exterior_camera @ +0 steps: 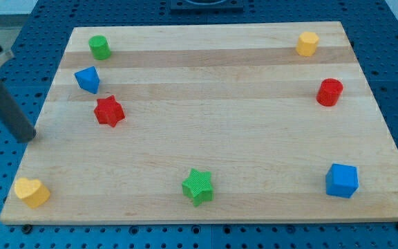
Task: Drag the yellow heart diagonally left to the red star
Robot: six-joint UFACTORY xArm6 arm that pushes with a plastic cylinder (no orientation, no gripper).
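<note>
My rod comes in from the view's top-left, slanting down to the right; my tip (26, 136) sits at the left edge of the desk (220, 138), just off the wood. There's no pincer on this rig, so nothing's held, just a bare rod. Tip is above the yellow heart (32, 192) and left of the red star (108, 111), apart from both.

Count: 8 blocks. 2 yellow: the heart at the bottom-left corner and a yellow hexagon-ish block (307, 43) top right. 2 red: the star in the upper left and a red cylinder (329, 92) at right. 2 green: a green cylinder (99, 47) top left and a green star (198, 187) bottom centre. 2 blue: a blue angular block (87, 79) just above-left of the red star and a blue cube (341, 180) bottom right.

Heart sits v. close to the left and bottom edges. Bare wood lies between heart and red star; the centre of the desk is open too.
</note>
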